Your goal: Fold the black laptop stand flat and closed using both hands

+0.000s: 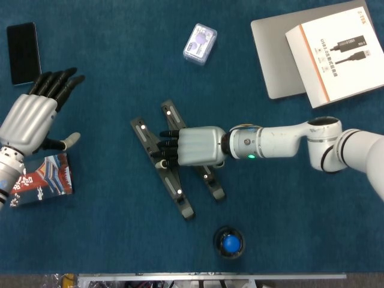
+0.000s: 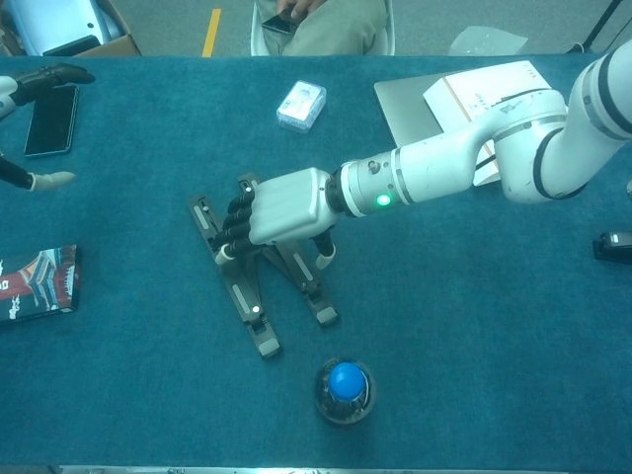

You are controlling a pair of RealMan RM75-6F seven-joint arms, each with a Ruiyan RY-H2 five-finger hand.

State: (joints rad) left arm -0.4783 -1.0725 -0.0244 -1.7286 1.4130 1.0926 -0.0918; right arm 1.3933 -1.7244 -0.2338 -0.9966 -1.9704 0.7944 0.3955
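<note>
A black laptop stand point(image 1: 171, 165) lies open at the middle of the blue-covered bench point(image 1: 120, 240), its two long legs splayed apart, closer together at the far end and diverging toward the bench's front edge. The robot's right hand point(image 1: 195, 146) lies across the stand between the two legs, palm down, its dark fingers point(image 1: 165, 147) curled over the cross-links near the leg further from the arm; whether it truly grips the stand or merely presses on it cannot be told from either view. In the chest view the same hand point(image 2: 281, 207) covers the stand point(image 2: 247, 296) at its upper half, thumb just beside the near leg. The left hand point(image 1: 33, 117) hovers well away from the stand, on the side opposite the right arm, palm down with fingers extended and thumb out, holding nothing. Just in front of that hand lies a red-and-white printed packet point(image 1: 45, 180); beyond it, a black phone point(image 1: 24, 53) lies flat. In front of the stand, near the bench's front edge, sits a dark bottle with a blue cap point(image 1: 230, 243). Beyond the stand lies a small clear plastic case point(image 1: 200, 43). Farther off, behind the right arm, a grey laptop point(image 1: 276, 54) carries a white cable box point(image 1: 333, 51) on its lid.
</note>
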